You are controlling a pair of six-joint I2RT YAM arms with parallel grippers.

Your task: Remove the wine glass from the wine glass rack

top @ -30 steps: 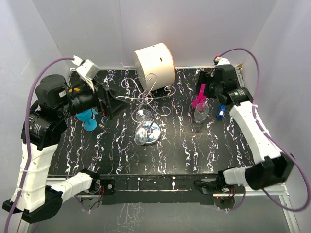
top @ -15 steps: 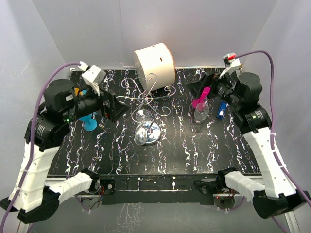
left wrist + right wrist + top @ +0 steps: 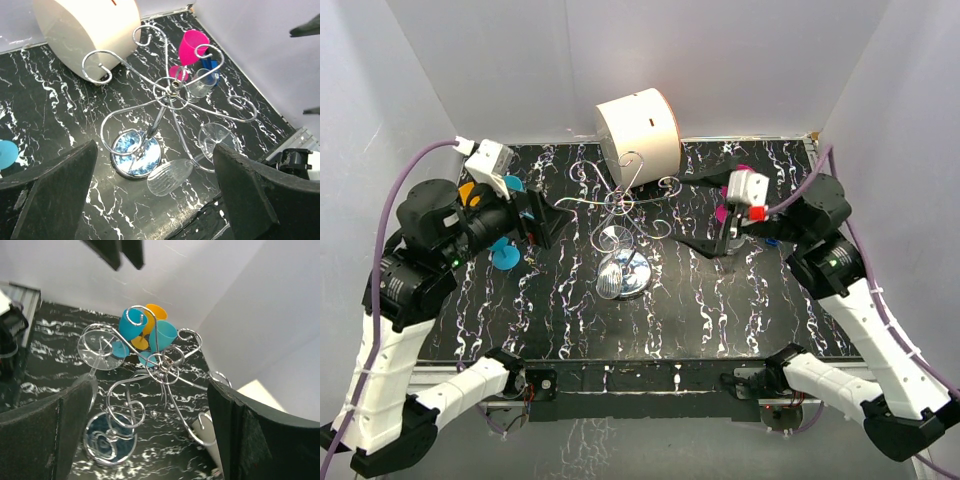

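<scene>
The wine glass rack [image 3: 622, 205], silver wire scrolls on a stem with a round chrome base [image 3: 635, 273], stands mid-table. A clear wine glass [image 3: 611, 275] hangs upside down from one arm on the near side, foot in the scroll, bowl beside the base. The left wrist view shows the rack [image 3: 172, 90] and the glass's ribbed bowl [image 3: 169, 176]. The right wrist view shows the rack [image 3: 165, 362] and the glass's foot [image 3: 97, 350]. My left gripper [image 3: 536, 217] is open and empty left of the rack. My right gripper [image 3: 705, 210] is open and empty to its right. Neither touches it.
A white drum [image 3: 638, 125] lies behind the rack. Teal [image 3: 503, 255] and orange [image 3: 467, 190] glasses stand at the left behind my left gripper. A pink glass [image 3: 192, 45] and a small clear glass [image 3: 200, 82] stand at the right. White walls close three sides.
My right arm has swung round from beside the pink glass, so its open gripper now faces the rack. My left gripper has stayed near the same spot.
</scene>
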